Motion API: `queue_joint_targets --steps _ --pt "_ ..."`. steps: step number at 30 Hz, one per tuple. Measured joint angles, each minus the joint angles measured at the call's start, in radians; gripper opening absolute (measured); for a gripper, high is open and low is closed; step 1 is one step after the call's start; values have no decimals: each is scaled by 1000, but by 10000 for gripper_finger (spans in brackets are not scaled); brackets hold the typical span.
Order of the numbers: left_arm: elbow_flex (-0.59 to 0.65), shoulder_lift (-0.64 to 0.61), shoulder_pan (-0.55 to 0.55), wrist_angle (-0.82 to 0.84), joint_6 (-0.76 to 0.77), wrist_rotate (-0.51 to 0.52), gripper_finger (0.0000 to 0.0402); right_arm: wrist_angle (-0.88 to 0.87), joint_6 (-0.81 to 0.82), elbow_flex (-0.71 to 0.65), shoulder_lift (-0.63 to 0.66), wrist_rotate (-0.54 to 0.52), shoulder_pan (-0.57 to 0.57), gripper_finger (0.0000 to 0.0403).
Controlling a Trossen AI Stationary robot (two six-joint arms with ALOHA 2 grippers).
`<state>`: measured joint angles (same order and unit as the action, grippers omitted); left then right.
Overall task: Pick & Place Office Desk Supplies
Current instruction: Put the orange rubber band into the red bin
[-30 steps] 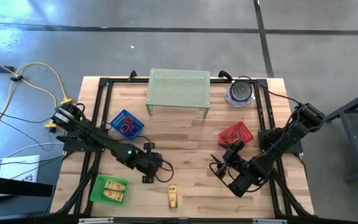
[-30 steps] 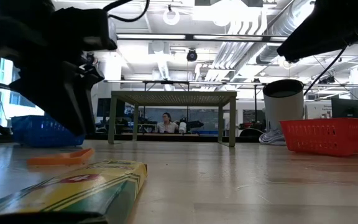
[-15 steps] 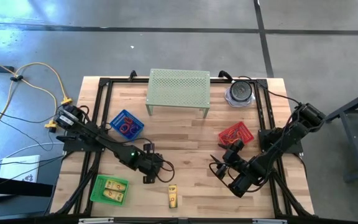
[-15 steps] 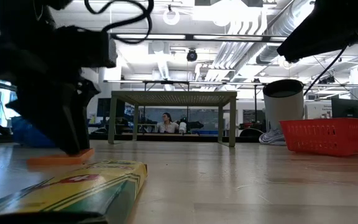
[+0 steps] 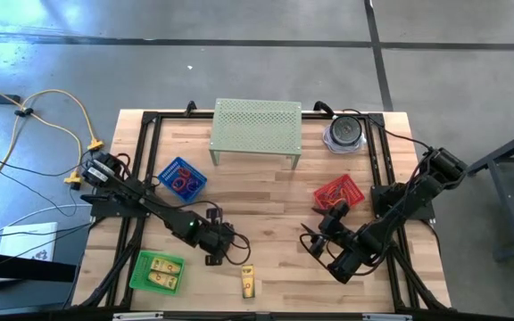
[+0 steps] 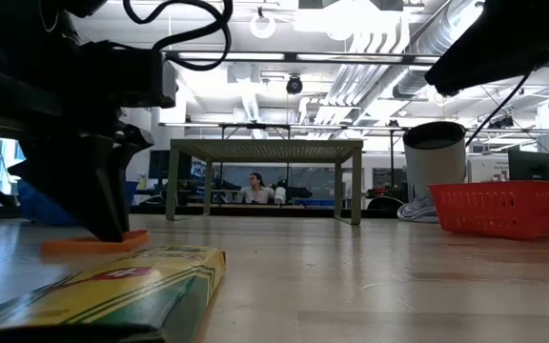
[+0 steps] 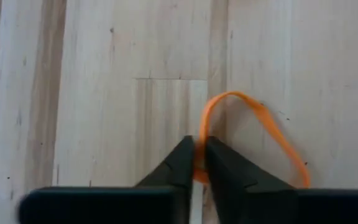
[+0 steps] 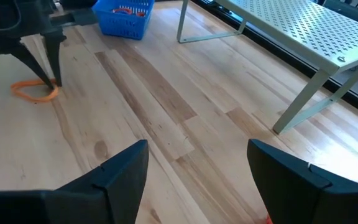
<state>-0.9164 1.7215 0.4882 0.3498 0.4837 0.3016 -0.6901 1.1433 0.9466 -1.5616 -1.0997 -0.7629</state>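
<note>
A thin orange rubber loop (image 7: 253, 134) lies flat on the pale wooden worktop (image 5: 266, 192). One end of it sits right between the tips of the left tool (image 7: 199, 163). This tool's two dark fingers are squeezed together on the loop. A moment ago they stood wider apart above it. The right tool (image 8: 197, 171) waits over the worktop's right side, its fingers wide apart and holding nothing.

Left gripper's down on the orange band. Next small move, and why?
Probably a short straight lift. The left gripper looks pinched on the orange rubber band, whose loop lies flat on the table. Raising it would confirm the grip before any carry.
</note>
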Motion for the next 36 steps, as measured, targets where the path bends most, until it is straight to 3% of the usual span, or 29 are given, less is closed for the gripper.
queue_joint_targets --steps 2,6,16,26,36 --pt "2 1 1 -20 -8 5 10 14 -3 0 0 0 0 262" --pt "-8 6 24 -32 -21 74 2 98 -66 0 0 14 0 262" --pt "-145 5 66 63 -101 227 1 495 -457 0 0 209 0 262" --pt "-371 3 77 43 -149 327 1 613 -468 0 0 317 40 262" --pt "-408 3 75 -10 -244 388 0 801 -605 -1 -85 403 86 262"
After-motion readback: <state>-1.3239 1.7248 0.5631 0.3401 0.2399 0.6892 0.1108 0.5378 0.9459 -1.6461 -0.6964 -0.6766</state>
